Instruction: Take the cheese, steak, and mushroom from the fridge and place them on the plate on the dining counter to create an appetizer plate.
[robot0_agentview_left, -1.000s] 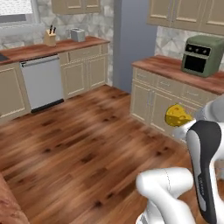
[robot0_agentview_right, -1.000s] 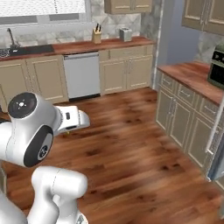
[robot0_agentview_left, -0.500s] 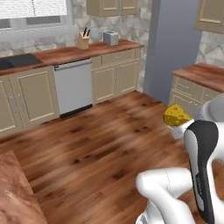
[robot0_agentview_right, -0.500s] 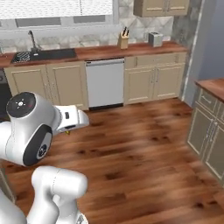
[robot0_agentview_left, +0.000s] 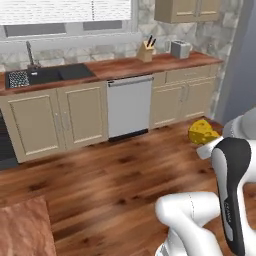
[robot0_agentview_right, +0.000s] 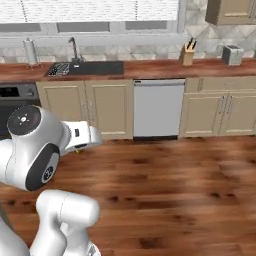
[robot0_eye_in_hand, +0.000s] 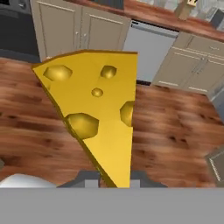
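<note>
Above the wood floor, mid-carry, end effector (robot0_eye_in_hand: 114, 177) clamped on the cheese (robot0_eye_in_hand: 97, 114) by its narrow tip. Thin grip; a base jolt could twist or drop it.

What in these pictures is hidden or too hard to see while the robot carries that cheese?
- Gripper: in the hand view the cheese covers most of its fingertips.
- Cheese in the left base view: the white arm hides its lower right part and the grip.
- Knife block: too small to count knives.
- Dining counter: cut off by the left base view's corner.
</note>
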